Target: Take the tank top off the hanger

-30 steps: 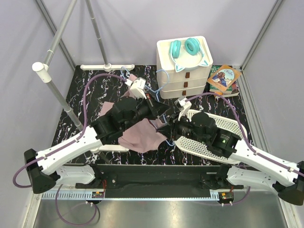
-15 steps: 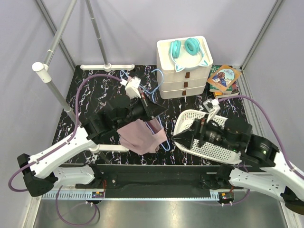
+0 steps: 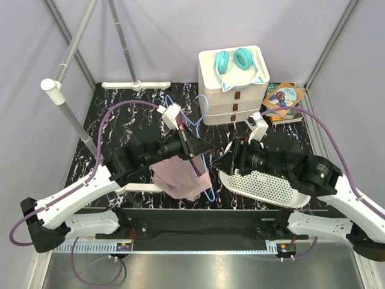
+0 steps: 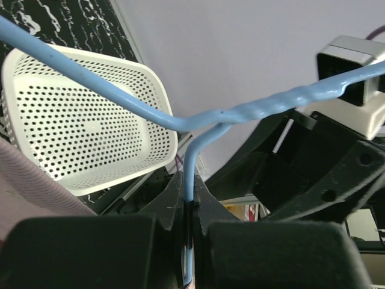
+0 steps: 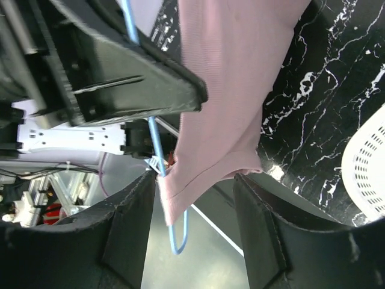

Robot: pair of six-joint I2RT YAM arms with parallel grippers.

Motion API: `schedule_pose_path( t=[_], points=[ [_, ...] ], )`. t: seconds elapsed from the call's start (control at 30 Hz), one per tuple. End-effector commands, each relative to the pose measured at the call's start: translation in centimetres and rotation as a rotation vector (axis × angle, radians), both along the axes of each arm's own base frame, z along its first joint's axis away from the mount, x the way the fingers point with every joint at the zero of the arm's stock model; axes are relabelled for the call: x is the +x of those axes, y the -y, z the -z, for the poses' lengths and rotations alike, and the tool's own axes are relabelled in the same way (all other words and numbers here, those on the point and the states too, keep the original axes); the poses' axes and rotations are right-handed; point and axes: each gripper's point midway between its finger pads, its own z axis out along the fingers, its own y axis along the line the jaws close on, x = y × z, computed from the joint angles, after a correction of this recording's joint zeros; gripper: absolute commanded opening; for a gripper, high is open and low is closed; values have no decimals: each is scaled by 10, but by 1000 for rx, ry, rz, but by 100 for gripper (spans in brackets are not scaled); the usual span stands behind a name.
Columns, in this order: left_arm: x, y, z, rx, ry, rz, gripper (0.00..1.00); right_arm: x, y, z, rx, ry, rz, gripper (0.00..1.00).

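**Pink tank top hanging on blue wire hanger**

The dusty-pink tank top is drooping limp and bunched from the thin light-blue hanger, above the table. The hanger is sitting tilted, its wire pinched just below the twisted neck in the left gripper, one lower corner poking out beneath the cloth.

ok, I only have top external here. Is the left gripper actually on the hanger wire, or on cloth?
Observer: On the wire. The left wrist view shows the left gripper shut on the hanger just below its twisted neck, with no cloth in the pinch.
Operator: and the right one, has it got anything?
Observer: No. In the right wrist view the right gripper is open; the hem of the tank top hangs into the gap, not pinched.
Operator: any hanger showing below the cloth?
Observer: Yes, in the right wrist view a loop of blue wire pokes out under the hem's corner.
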Motion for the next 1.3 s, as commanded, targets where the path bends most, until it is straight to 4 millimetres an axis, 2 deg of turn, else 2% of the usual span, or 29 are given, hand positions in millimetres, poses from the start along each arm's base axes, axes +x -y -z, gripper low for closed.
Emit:
schedule_pose_path(
  t=[0.0,0.13,0.27,0.4,0.43,0.67,0.87,1.0,1.2,1.23,1.27],
  points=[
    [-11,0,-54,-166,100,52,0,3,3,0,-41,16,-8,61],
    [-15,6,-60,-187,105,90,0,-1,-15,-3,-6,29,-111,61],
    [-21,7,-65,-197,118,127,0,-4,-20,0,25,38,-145,58],
    [-26,7,-65,-206,124,150,0,-14,-27,-9,87,64,-212,58],
    [-28,7,-64,-208,121,164,0,-15,-28,-15,111,84,-222,59],
    [-37,6,-62,-210,109,208,0,-21,-33,-19,160,97,-262,66],
    [-44,5,-65,-217,110,237,0,-21,-38,-20,185,92,-272,66],
    [-46,5,-66,-221,109,248,0,-22,-47,-18,192,70,-302,57],
    [-46,3,-72,-230,122,238,0,-22,-46,-17,217,67,-289,46],
    [-45,2,-73,-231,128,235,0,-23,-46,-17,219,65,-290,37],
    [-44,2,-72,-225,127,230,0,-22,-46,-16,218,63,-291,32]
  ],
)
